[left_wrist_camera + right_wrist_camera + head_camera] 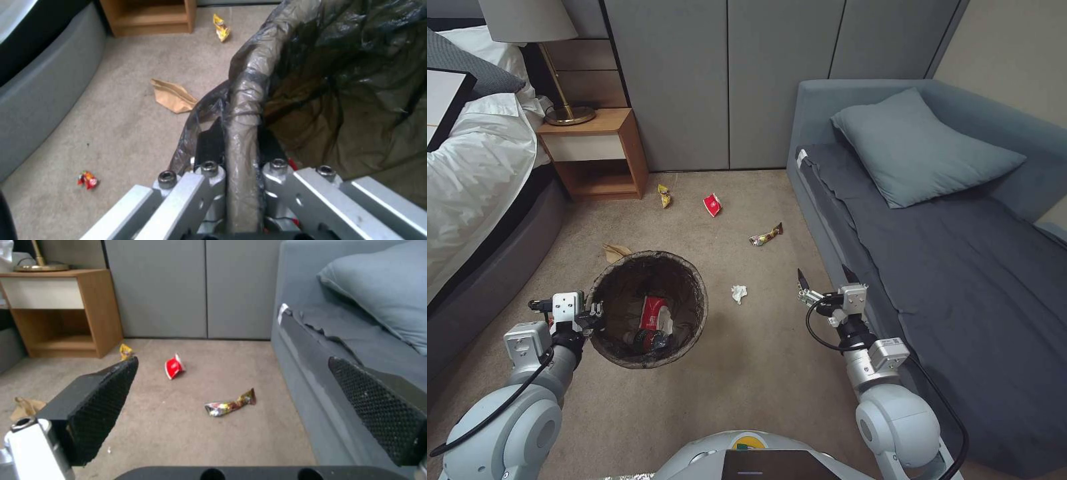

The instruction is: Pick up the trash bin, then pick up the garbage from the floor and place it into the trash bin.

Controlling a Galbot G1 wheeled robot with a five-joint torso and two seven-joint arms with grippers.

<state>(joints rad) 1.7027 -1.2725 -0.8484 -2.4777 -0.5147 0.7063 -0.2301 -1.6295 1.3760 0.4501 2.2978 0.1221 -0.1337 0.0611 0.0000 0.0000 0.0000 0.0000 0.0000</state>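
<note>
My left gripper (594,311) is shut on the near-left rim of the trash bin (647,256), whose dark bag liner (245,96) is pinched between the fingers (209,143). A red-and-white wrapper (654,312) and a small bottle (650,341) lie inside the bin. On the carpet lie garbage pieces: a white tissue (738,293), a foil wrapper (766,235) (230,404), a red wrapper (712,205) (174,366), a yellow packet (664,195) (221,28), brown paper (616,252) (172,96) and a small red-orange wrapper (88,179). My right gripper (824,277) hangs open beside the sofa, right of the tissue, holding nothing.
A grey sofa (960,267) with a pillow (920,147) borders the right side. A bed (474,173) runs along the left, with a wooden nightstand (597,153) and a lamp (554,60) beyond it. Grey wardrobe doors (727,80) close off the back.
</note>
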